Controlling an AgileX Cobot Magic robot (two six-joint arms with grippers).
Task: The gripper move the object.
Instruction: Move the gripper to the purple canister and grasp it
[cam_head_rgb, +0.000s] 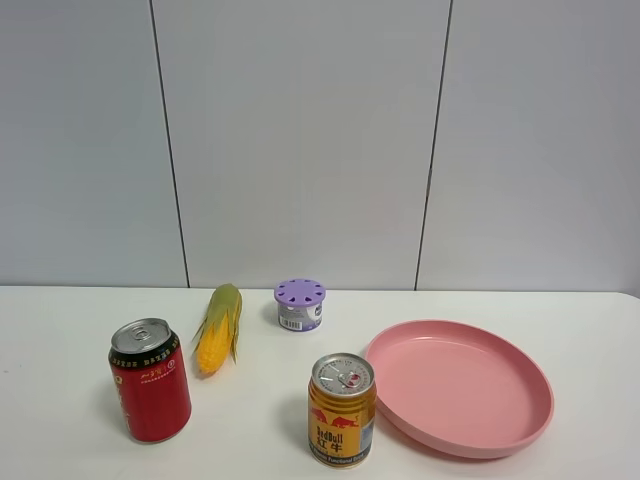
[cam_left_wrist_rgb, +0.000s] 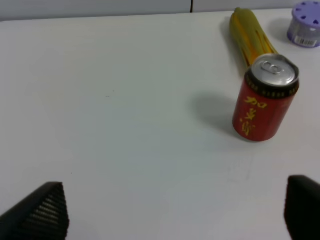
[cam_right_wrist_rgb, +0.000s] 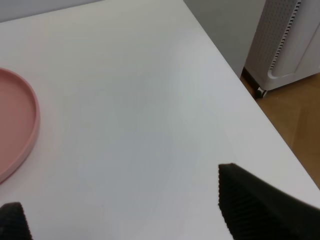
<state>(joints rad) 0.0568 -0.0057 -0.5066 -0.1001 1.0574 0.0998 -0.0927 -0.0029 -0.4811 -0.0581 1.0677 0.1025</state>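
Note:
The object (cam_head_rgb: 300, 304), a small squat container with a purple holed lid and a barcode label, stands at the back middle of the white table (cam_head_rgb: 60, 330). It also shows far off in the left wrist view (cam_left_wrist_rgb: 305, 24). My left gripper (cam_left_wrist_rgb: 175, 212) is open and empty over bare table, well short of the red can (cam_left_wrist_rgb: 264, 99). My right gripper (cam_right_wrist_rgb: 130, 215) is open and empty over bare table near the table's right edge, beside the pink plate (cam_right_wrist_rgb: 15, 125). Neither gripper shows in the exterior high view.
A corn cob (cam_head_rgb: 220, 326) lies left of the object. A red can (cam_head_rgb: 150, 379) stands front left, a gold Red Bull can (cam_head_rgb: 341, 409) front middle, and a pink plate (cam_head_rgb: 520, 395) at the right. A white appliance (cam_right_wrist_rgb: 290, 40) stands on the floor beyond the table's right edge.

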